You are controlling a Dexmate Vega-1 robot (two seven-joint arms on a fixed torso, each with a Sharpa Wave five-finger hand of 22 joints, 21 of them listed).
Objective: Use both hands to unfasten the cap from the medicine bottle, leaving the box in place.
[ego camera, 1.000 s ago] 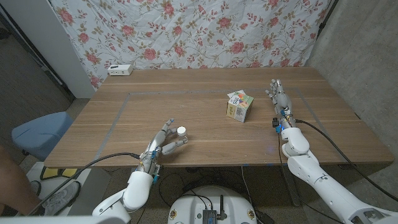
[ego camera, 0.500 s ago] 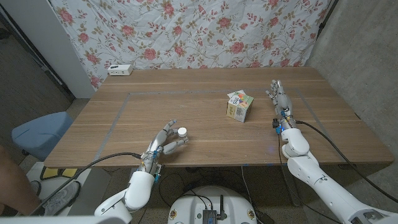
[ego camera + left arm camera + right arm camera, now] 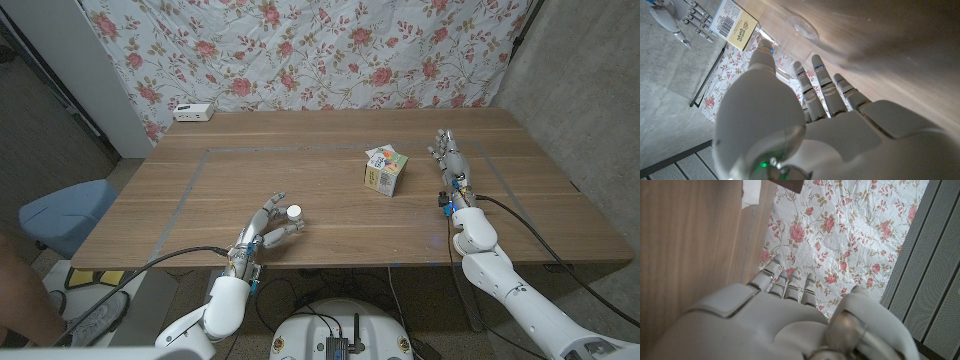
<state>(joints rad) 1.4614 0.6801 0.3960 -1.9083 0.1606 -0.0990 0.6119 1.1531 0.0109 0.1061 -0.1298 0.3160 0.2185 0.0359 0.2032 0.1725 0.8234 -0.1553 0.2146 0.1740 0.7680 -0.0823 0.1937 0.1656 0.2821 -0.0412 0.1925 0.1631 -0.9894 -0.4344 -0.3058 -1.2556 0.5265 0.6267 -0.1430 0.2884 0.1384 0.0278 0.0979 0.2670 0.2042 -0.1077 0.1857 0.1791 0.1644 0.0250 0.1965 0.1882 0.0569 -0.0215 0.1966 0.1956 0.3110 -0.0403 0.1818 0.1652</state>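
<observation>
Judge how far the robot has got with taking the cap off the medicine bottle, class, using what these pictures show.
Done: nothing visibly; the white cap sits on the medicine bottle.
In hand: the left hand is at the bottle near the table's front edge, fingers around it, though a firm grip cannot be confirmed.
Left: the right hand waits far off beyond the box; it must come over and unscrew the cap. The box stands untouched.

— Where's the left robot hand (image 3: 265,232)?

— Near the front edge of the bench (image 3: 330,240), its arm coming up from below that edge, fingers (image 3: 821,80) half closed around the white bottle.

— And the right robot hand (image 3: 447,152)?

— Toward the bench's right side, fingers straight and close together, pointing at the far edge, holding nothing. Its forearm trails back off the front edge.
</observation>
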